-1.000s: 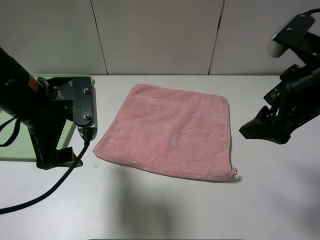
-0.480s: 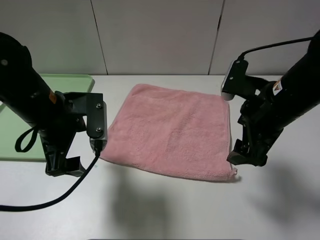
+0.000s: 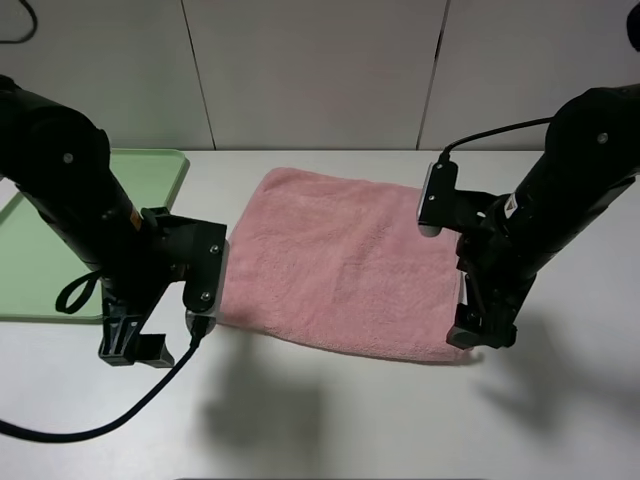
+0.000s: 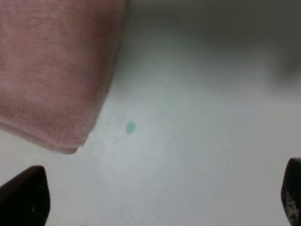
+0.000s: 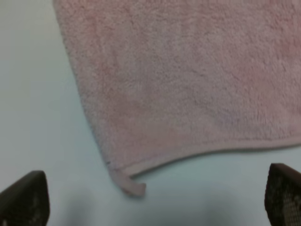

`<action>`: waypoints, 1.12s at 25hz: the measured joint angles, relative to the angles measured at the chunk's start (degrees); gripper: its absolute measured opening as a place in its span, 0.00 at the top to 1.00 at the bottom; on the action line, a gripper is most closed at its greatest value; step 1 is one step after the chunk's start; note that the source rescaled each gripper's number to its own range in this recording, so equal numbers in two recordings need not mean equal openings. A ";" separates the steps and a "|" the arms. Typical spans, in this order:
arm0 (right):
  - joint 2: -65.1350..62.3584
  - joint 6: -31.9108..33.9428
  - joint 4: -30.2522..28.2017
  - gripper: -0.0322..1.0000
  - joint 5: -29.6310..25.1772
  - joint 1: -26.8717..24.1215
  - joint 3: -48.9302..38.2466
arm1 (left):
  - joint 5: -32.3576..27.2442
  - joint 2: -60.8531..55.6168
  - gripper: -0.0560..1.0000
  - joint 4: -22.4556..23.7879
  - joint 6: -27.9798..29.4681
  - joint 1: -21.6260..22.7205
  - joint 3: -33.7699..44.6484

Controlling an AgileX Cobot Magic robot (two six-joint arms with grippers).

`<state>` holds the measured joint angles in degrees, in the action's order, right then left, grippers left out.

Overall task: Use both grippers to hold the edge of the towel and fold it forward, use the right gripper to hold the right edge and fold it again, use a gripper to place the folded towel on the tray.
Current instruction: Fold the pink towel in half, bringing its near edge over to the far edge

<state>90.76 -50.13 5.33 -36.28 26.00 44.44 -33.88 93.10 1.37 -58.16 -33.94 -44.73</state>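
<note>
The pink towel lies flat and unfolded on the white table. My left gripper hangs low just outside the towel's near left corner. In the left wrist view that towel corner lies ahead of the left gripper, whose fingertips stand wide apart over bare table. My right gripper is at the near right corner. In the right wrist view the towel and its loop tag sit ahead of the open right gripper. The light green tray lies far left, partly behind the left arm.
A small teal dot marks the table beside the towel's left corner. A black cable trails from the left arm over the front of the table. A pale panelled wall runs behind the table.
Both arms have swung inward and down, ending at the towel's two near corners. The towel has not moved. Both grippers stay open.
</note>
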 joint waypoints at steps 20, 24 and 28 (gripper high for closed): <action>11.62 -7.58 3.83 0.00 6.90 0.00 0.05 | 5.39 2.96 0.03 0.01 -15.38 0.00 0.00; 12.38 -9.48 4.76 0.00 8.34 0.00 0.05 | 6.77 2.96 0.03 0.01 -15.56 0.00 0.00; 12.59 -12.71 5.72 0.00 9.44 0.00 0.05 | 7.80 2.96 0.04 0.01 -15.60 0.00 0.00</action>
<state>103.35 -62.84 11.06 -26.84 26.00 44.49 -26.08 96.06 1.38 -73.76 -33.94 -44.73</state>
